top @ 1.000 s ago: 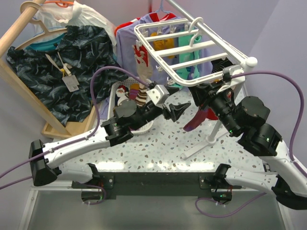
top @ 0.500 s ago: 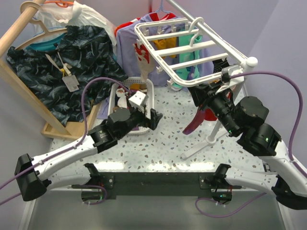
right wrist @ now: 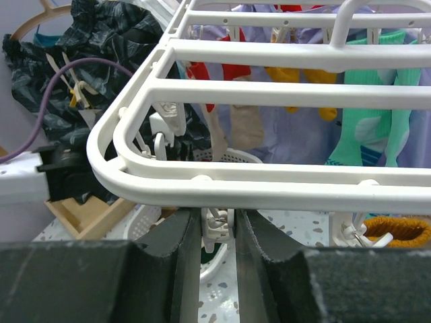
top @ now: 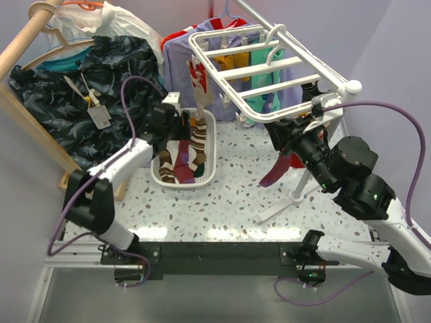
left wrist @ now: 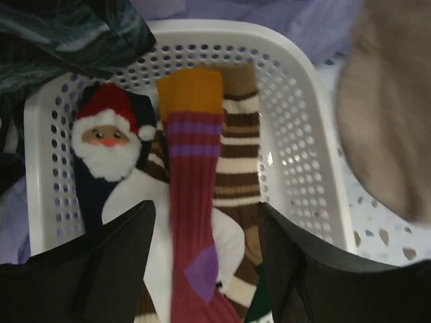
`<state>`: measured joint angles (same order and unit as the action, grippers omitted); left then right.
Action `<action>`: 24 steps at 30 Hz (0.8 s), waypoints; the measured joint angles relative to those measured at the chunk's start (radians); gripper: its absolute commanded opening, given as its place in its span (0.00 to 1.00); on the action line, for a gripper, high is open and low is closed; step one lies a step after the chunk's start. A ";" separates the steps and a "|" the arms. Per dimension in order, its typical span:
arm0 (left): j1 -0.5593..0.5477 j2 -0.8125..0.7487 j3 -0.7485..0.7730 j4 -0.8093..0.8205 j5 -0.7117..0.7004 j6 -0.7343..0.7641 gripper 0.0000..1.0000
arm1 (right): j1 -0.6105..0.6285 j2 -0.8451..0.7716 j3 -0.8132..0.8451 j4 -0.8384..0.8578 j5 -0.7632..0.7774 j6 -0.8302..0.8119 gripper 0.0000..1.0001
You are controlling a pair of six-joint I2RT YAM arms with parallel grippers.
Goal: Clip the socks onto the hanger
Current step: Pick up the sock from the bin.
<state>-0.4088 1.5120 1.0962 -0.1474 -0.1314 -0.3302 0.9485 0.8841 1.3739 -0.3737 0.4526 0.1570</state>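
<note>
The white grid hanger [top: 269, 65] hangs at the back right. My right gripper [top: 286, 138] is under its near edge, shut on a small white clip [right wrist: 219, 225] below the frame [right wrist: 269, 192]. A maroon sock [top: 275, 168] hangs just below that gripper. My left gripper [top: 186, 126] is open and empty above the white slotted basket [top: 211, 155]. In the left wrist view its fingers [left wrist: 101, 269] straddle a maroon sock with an orange cuff [left wrist: 195, 195]. A brown sock with cream stripes [left wrist: 239, 168] lies beside it on the right.
A dark navy Santa-patterned sock [left wrist: 108, 138] lies at the basket's left side [left wrist: 303, 134]. A beige sock [left wrist: 390, 121] hangs blurred at the right. Shirts hang behind the hanger [top: 182, 60]. A wooden rail with a dark shirt [top: 87, 94] stands at the left. A white stand foot [top: 296, 195] is near my right arm.
My left arm has swung from the middle of the table back and left, and its gripper now sits over the basket. My right gripper has stayed at the clip.
</note>
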 measured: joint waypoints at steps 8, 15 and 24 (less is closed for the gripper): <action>0.072 0.311 0.235 -0.021 0.062 0.030 0.52 | 0.000 0.006 0.000 -0.010 0.000 -0.001 0.13; 0.082 0.436 0.304 -0.038 0.105 0.037 0.44 | 0.000 0.006 0.000 -0.014 0.000 -0.002 0.13; 0.084 0.465 0.325 -0.051 0.073 0.039 0.51 | 0.000 0.006 0.000 -0.016 0.000 -0.002 0.13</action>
<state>-0.3252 1.9766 1.4208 -0.1982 -0.0582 -0.2916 0.9482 0.8898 1.3739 -0.3893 0.4530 0.1547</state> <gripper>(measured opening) 0.507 0.231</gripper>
